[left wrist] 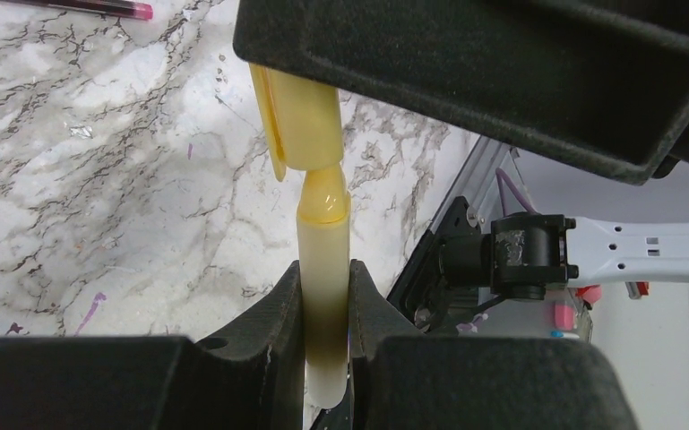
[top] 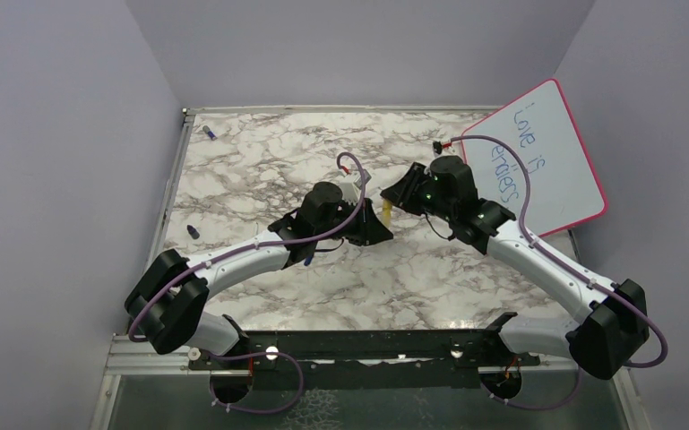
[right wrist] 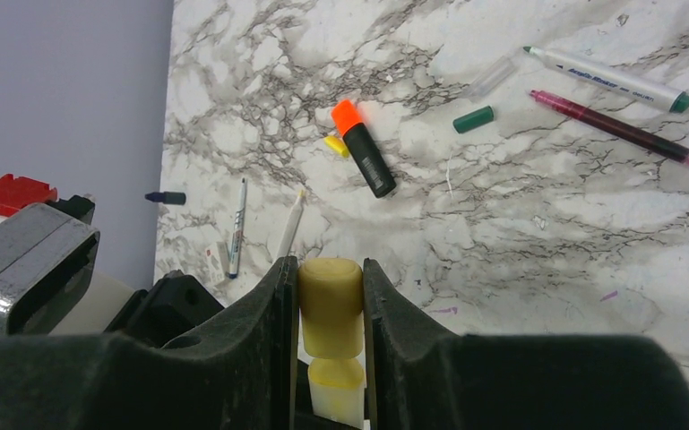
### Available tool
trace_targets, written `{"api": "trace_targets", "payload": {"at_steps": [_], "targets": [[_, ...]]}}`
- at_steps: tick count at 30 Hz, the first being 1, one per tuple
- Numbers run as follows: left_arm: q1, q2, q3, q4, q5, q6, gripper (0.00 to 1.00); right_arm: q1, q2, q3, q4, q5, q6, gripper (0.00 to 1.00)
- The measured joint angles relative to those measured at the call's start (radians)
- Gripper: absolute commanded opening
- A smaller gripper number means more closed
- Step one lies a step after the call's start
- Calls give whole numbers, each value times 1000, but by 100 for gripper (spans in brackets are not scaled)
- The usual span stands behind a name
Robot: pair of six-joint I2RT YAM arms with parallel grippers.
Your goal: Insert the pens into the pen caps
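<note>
My left gripper [left wrist: 324, 278] is shut on a pale yellow pen [left wrist: 323, 242], held upright in its wrist view. My right gripper [right wrist: 330, 269] is shut on a yellow pen cap [right wrist: 331, 309]. The pen's tip meets the mouth of the cap [left wrist: 300, 125], and in the right wrist view the pen [right wrist: 336, 385] sits just below the cap. In the top view both grippers meet over the table's middle, left [top: 369, 222] and right [top: 400, 197], with the yellow piece [top: 385, 210] between them. On the table lie a white green-ended pen [right wrist: 605, 79], a dark red pen [right wrist: 618, 130], a green cap [right wrist: 473, 119] and a small yellow cap [right wrist: 335, 144].
A black highlighter with an orange end [right wrist: 365, 152] lies mid-table. Two thin white pens [right wrist: 236, 228] and a blue cap [right wrist: 166, 197] lie near the wall. The pink-framed whiteboard [top: 546, 157] leans at the right. Small dark blue caps lie at the far left [top: 206, 133] and left [top: 193, 231].
</note>
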State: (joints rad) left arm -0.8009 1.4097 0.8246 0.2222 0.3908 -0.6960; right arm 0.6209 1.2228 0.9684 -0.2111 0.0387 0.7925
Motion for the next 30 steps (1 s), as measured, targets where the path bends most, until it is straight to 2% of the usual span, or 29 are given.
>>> {"api": "trace_targets", "payload": {"at_steps": [17, 22, 27, 30], "targets": [[-9, -17, 40, -61, -124, 19, 0, -12, -2, 7, 6, -114, -61, 7], [-9, -18, 42, -62, -129, 37, 0, -16, -2, 8, 8, -124, -65, 31], [-4, -45, 28, -30, -115, 72, 0, -11, -2, 55, -40, -131, -56, 69], [4, -87, -2, 10, -91, 85, 0, -1, -4, 101, -79, -134, -60, 82]]}}
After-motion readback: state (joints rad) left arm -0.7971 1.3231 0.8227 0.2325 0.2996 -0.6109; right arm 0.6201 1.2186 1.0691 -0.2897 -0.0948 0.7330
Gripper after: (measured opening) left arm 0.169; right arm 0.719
